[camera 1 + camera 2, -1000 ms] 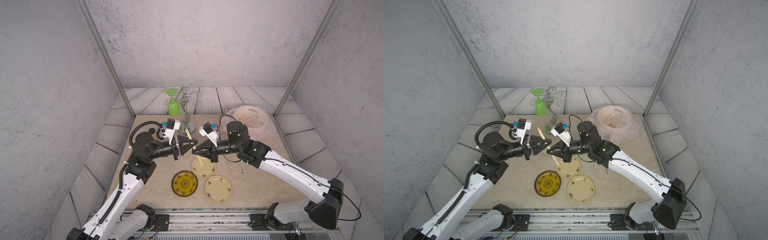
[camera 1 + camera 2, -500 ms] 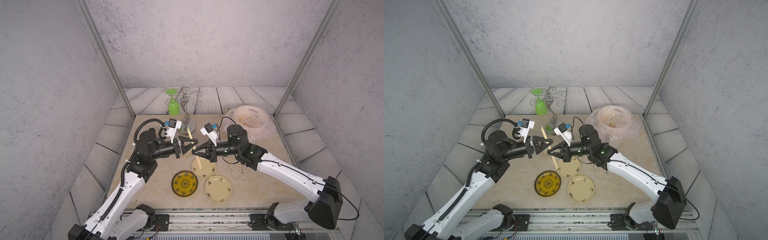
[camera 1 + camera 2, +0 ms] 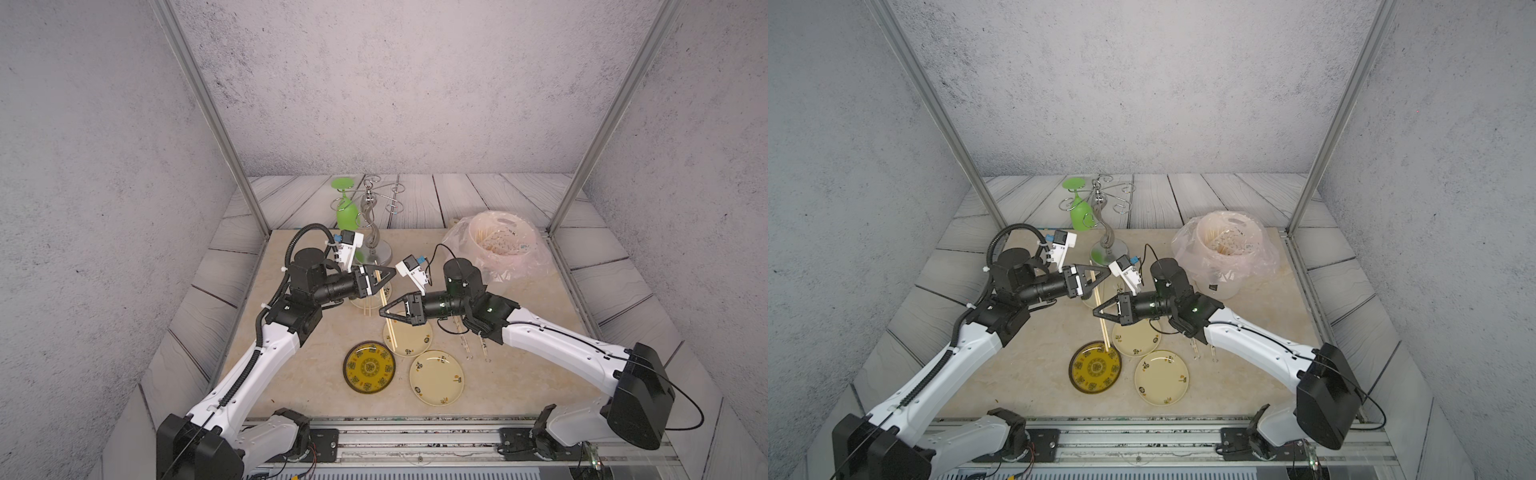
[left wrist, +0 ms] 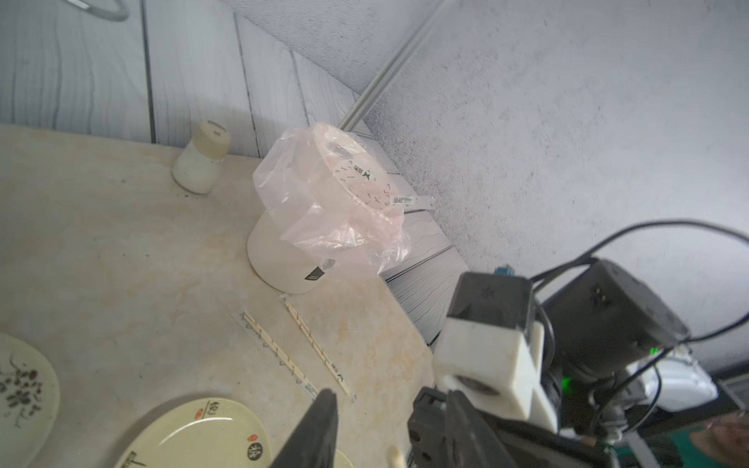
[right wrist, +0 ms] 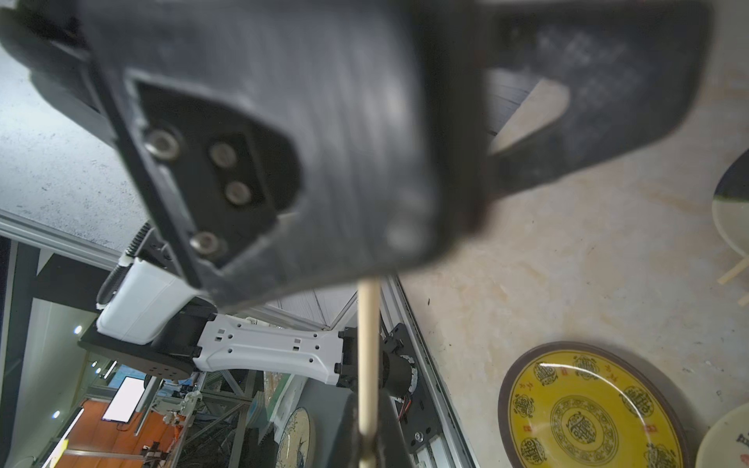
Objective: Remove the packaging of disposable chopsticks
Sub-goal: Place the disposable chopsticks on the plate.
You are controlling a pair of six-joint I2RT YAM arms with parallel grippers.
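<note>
Bare pale chopsticks (image 3: 391, 334), no sleeve seen on them, hang over the middle plate (image 3: 417, 338), pinched in the right gripper (image 3: 381, 312) jaws. Just beyond, the left gripper (image 3: 391, 273) jaws look spread. Another bare pair (image 3: 366, 305) lies farther back. Two pairs in clear packaging (image 4: 279, 356) wait on the bench (image 3: 498, 386) to the right, so I judge the task roughly half done.

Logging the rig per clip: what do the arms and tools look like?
White links, black joints. The left arm carries a ribbed black hose, the right arm a thin black cable and a green light. The left tool and right tool are black triangular cut-out frames with white camera blocks.
</note>
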